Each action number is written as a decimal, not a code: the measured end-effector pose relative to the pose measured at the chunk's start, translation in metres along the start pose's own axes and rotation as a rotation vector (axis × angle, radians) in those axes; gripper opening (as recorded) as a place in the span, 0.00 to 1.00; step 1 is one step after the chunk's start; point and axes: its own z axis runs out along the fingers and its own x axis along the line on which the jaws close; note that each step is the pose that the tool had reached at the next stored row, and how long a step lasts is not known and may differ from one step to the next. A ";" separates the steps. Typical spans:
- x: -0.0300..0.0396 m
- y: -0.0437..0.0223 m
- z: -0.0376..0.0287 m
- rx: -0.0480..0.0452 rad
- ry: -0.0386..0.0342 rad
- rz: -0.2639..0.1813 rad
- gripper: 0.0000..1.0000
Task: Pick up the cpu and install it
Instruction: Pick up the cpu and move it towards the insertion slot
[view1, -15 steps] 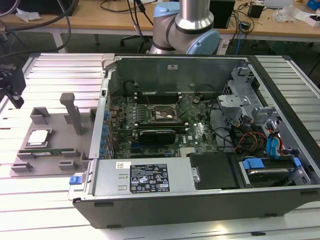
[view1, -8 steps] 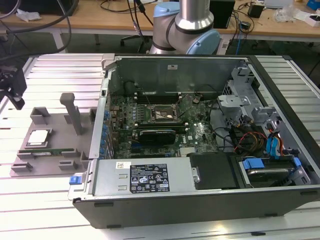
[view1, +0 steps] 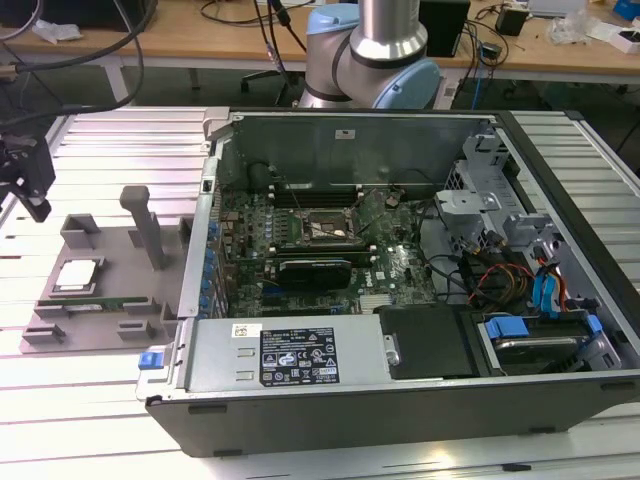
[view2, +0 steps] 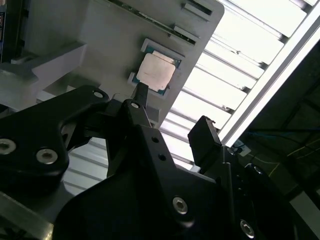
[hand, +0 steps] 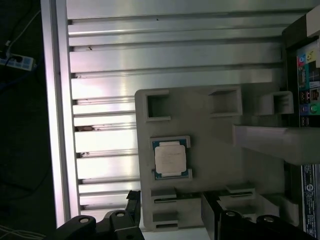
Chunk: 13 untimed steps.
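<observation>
My gripper (view2: 172, 107) is spread: the two black fingers (view2: 141, 95) stand well apart with nothing between them, and in both wrist views they are clear of every part. The cpu (view2: 156, 72) lies flat, silvery top up, in a square recess of the grey tray (view2: 100, 35). In both wrist views it sits just beyond my fingertips, roughly in line with the gap between them, and nothing touches it. The first wrist view shows the cpu (hand: 170, 159) held in its pocket by low walls on two sides, with the tray (hand: 210, 145) resting on the slatted table (hand: 165, 60). In the exterior view my gripper (view1: 35, 205) hangs at the view's left edge, above the tray's (view1: 115, 255) far left end. The cpu (view1: 78, 277) is near that end, to the left of an upright post (view1: 150, 228). The open case (view1: 300, 400) lies on the table (view1: 100, 420) just to the tray's right. Its socket (view1: 322, 228) sits on the board inside with a black card (view1: 315, 270) just beside it, both well apart from the cpu.
</observation>
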 end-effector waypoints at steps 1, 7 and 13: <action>0.0000 0.0000 0.0011 0.0000 0.0000 0.000 0.60; 0.0001 0.0001 0.0049 0.0000 0.0000 0.000 0.60; 0.0003 0.0002 0.0117 0.0009 0.0000 0.000 0.60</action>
